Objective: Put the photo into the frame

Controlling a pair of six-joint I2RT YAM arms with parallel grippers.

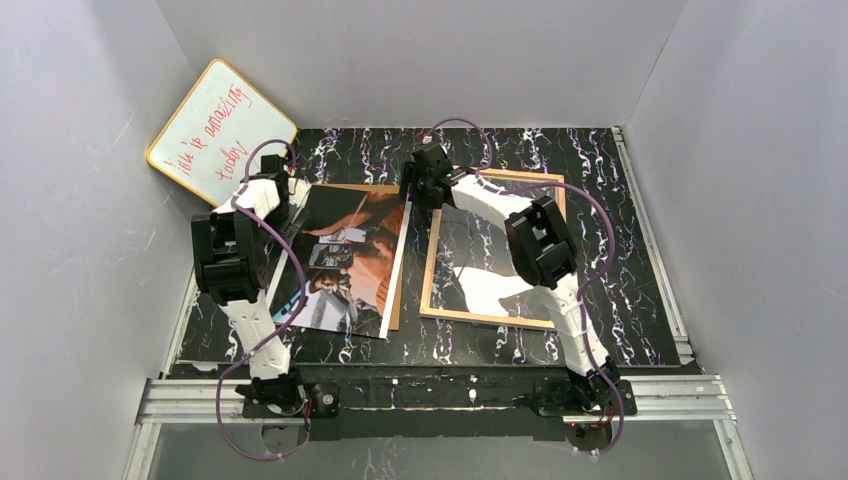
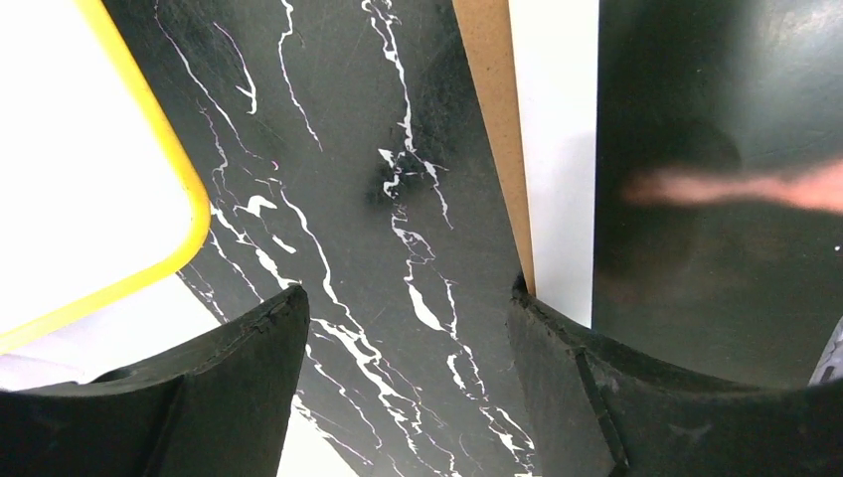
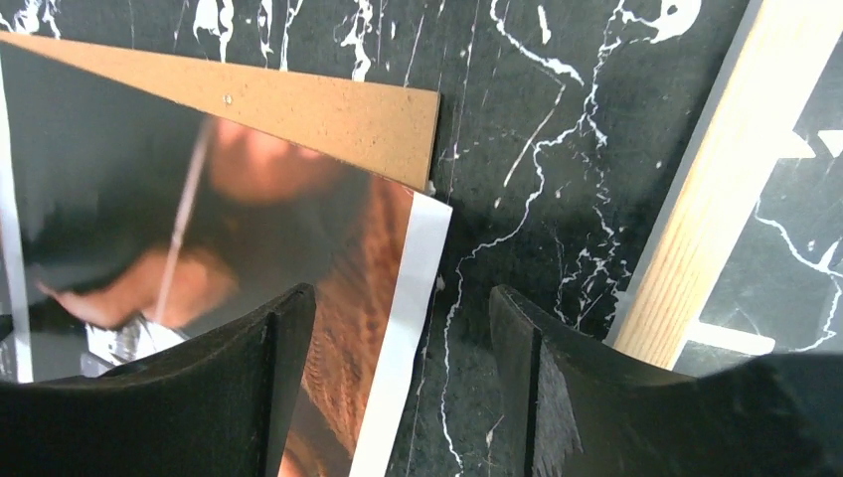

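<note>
The photo (image 1: pixel 345 260) lies picture up on a brown backing board (image 1: pixel 397 290) left of centre. To its right the frame (image 1: pixel 480 318) lies flat, its tan wood back up. My left gripper (image 1: pixel 278 180) hangs open at the photo's far left corner. In the left wrist view its jaws (image 2: pixel 408 293) hold only table between them, and the right finger sits at the edge of the board (image 2: pixel 492 99) and photo (image 2: pixel 716 179). My right gripper (image 1: pixel 425 190) is open at the photo's far right corner. Its jaws (image 3: pixel 400 293) straddle the white edge of the photo (image 3: pixel 199 199); the frame (image 3: pixel 716 199) is just beyond.
A yellow-rimmed whiteboard (image 1: pixel 215 130) with red writing leans in the far left corner; its rim (image 2: pixel 189 199) is close to my left gripper. Grey walls close in the black marble table on three sides. The right arm reaches over the frame.
</note>
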